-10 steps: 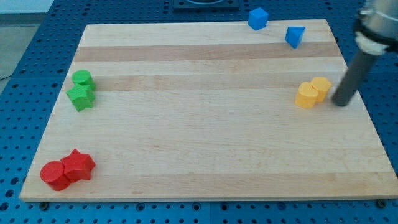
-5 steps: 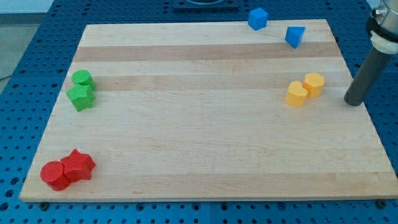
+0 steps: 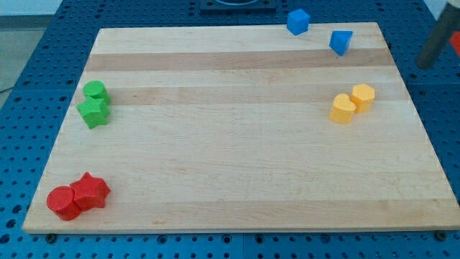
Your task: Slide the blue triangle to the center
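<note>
The blue triangle is located near the view's top right corner of the wooden board, well apart from the board's center. A blue cube is positioned near it, toward the view's left, at the top edge.

My tip is seen at the view's right edge, off the board and blurred; its exact end is only roughly resolved. No jaws are fitted, so nothing is clamped or released: the rod touches no block.

The triangle lies to the view's left of the tip and slightly toward the top. The center lies down and to the left of the triangle. It is judged that the tip must be placed on the triangle's upper right side, so that a push is directed diagonally toward the center.

Two yellow blocks are located below the triangle, beside the likely push path.
</note>
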